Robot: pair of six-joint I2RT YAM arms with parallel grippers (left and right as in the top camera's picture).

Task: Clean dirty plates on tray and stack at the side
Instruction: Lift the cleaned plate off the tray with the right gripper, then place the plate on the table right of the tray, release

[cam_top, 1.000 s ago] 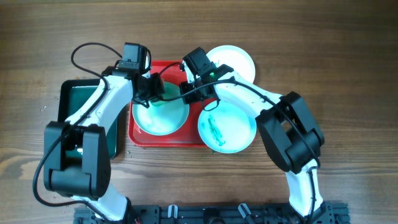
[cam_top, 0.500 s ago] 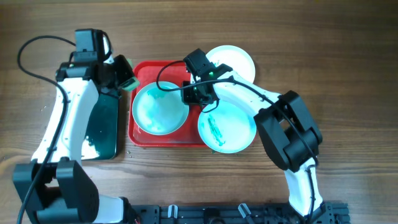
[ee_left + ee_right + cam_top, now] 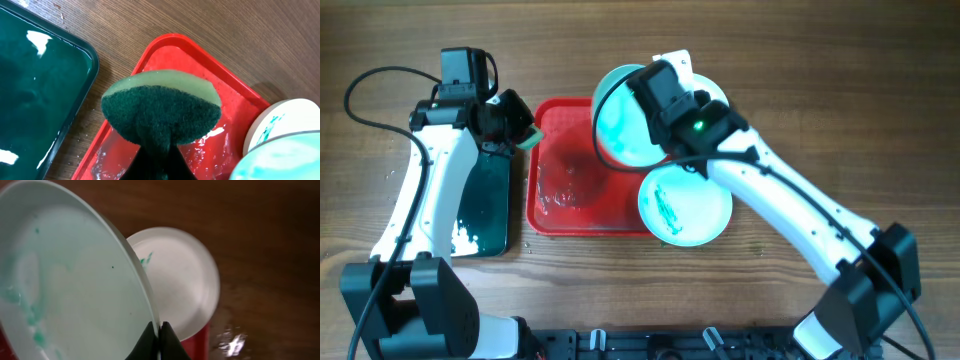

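Observation:
My right gripper (image 3: pixel 655 100) (image 3: pixel 160 328) is shut on the rim of a pale mint plate (image 3: pixel 623 118) (image 3: pixel 65 280). That plate is lifted and tilted above the middle of the red tray's back edge, with faint teal smears still on it. Behind it lies the white plate (image 3: pixel 713 88) (image 3: pixel 185 280) on the tray's back right corner, partly hidden. A second mint plate (image 3: pixel 685 205), with a teal smear, rests at the tray's right front edge. My left gripper (image 3: pixel 512 125) (image 3: pixel 157 150) is shut on a green sponge (image 3: pixel 527 137) (image 3: pixel 162 107) over the tray's back left corner.
A black tray of green water (image 3: pixel 485 200) (image 3: pixel 40 85) lies just left of the red tray. The red tray's floor is wet with streaks. Bare wood table surrounds everything, and the left arm's cable loops at the far left.
The right gripper closed on the mint plate's rim and lifted it off the tray toward the back right. The left arm pulled the sponge off that plate to the tray's left corner and now holds still.

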